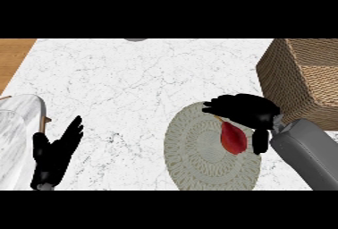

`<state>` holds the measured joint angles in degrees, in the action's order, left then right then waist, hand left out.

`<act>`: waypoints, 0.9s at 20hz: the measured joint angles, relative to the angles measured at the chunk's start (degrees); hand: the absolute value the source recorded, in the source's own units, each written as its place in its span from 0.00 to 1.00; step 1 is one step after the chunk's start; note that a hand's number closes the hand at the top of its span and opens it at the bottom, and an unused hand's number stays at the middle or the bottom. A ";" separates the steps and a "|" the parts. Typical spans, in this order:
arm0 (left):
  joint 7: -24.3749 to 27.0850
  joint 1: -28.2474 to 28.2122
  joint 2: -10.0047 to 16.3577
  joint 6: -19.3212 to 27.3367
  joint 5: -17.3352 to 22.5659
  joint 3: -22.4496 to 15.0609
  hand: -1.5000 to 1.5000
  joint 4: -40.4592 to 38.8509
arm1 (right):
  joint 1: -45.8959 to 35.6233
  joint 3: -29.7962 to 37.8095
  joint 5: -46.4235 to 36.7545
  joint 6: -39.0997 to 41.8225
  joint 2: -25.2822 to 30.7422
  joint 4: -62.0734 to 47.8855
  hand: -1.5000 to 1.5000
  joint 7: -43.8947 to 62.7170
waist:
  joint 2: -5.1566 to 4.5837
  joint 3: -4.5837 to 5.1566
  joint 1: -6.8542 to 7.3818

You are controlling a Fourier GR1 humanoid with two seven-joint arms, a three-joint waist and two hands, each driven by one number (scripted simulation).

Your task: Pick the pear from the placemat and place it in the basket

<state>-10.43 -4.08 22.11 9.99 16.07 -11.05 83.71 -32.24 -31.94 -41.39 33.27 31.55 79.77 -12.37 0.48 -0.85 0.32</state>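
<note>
The left hand (52,154) rests at 8 o'clock, open, fingers up. On the counter (132,80) the round placemat (198,156) lies at 5 o'clock, with the red pear (233,137) on its 2 o'clock part. The right hand (247,109) arches half-open over the pear's stem end, thumb beside it, not closed round it. The wicker basket (297,71) sits at 2 o'clock.

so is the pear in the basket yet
No, the pear lies on the placemat by the right hand, outside the basket.
</note>
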 measured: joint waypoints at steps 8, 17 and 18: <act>0.09 -0.50 -0.07 -0.89 -0.85 0.87 0.50 0.26 | 1.42 -0.87 -4.00 -1.16 -2.25 -2.43 0.00 -0.24 | 0.02 0.02 -0.07; 0.08 -0.97 -1.50 -0.69 -2.01 1.26 0.50 0.81 | 1.94 -0.11 -7.31 -5.00 -4.91 -7.69 1.00 -3.37 | -0.02 0.06 -0.02; -0.06 -1.04 -1.66 -0.73 -2.13 1.17 0.50 1.05 | 1.82 -0.19 -7.76 -5.06 -5.09 -7.97 1.00 -3.63 | 0.02 0.07 -0.03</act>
<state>-10.49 -5.12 20.45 9.26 13.94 -9.88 84.77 -30.43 -32.14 -49.15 28.21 26.45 71.80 -16.00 0.50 -0.78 0.29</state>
